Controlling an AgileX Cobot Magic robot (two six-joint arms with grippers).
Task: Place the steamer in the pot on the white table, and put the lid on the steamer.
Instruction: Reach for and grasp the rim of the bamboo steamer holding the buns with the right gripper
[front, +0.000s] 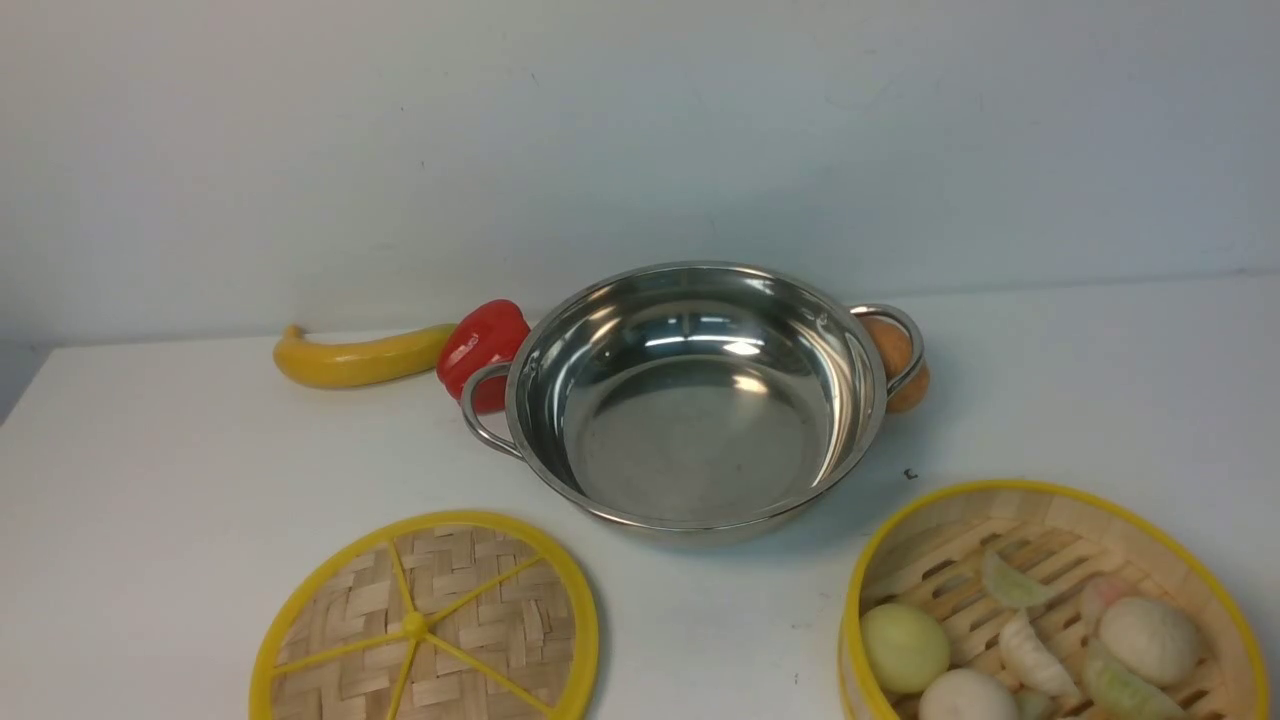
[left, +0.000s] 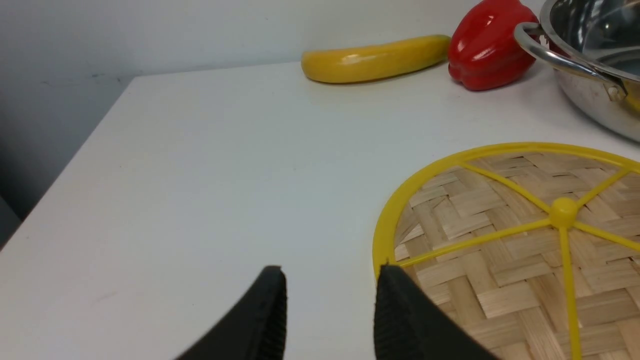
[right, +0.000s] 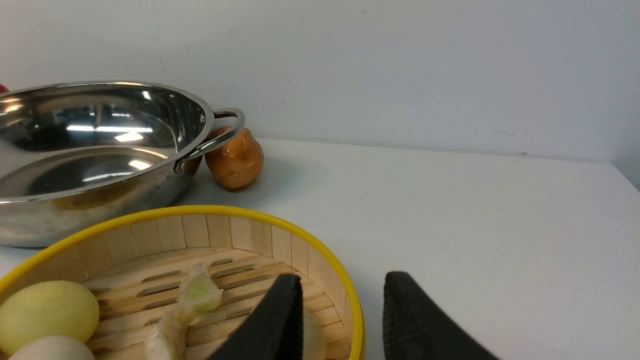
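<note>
Status: nothing placed yet. Steamer (front: 935, 540) sits upright on the white table (front: 150, 480), near-right of the pot (front: 690, 430) and apart from it, with toy buns (front: 1150, 638) and dumplings (front: 1035, 655) inside. Pot is empty, mid-table. Lid (front: 425, 625) lies flat on the table near-left of the pot, knob up, not touching it.

Right gripper (right: 342, 290): fingers parted with a moderate gap, holding nothing. On its wrist cam one finger hangs over the basket's inside and the other over bare table outside, yellow rim between them. Still well above the table and short of the wall; neither pad touches it.

Left gripper (left: 331, 280): fingers also parted and empty, one tip held up short of the lid's rim, the other over bare table. Neither arm shows in the front cam.

Clutter behind the pot: banana (front: 360, 358) and red pepper (front: 482, 345) by the left handle, potato (right: 234, 159) tucked against the right handle. None in the lift path, I'd say.

Remaining, my read: grab steamer, seat it in the pot, then lid on top. Both steps open.
</note>
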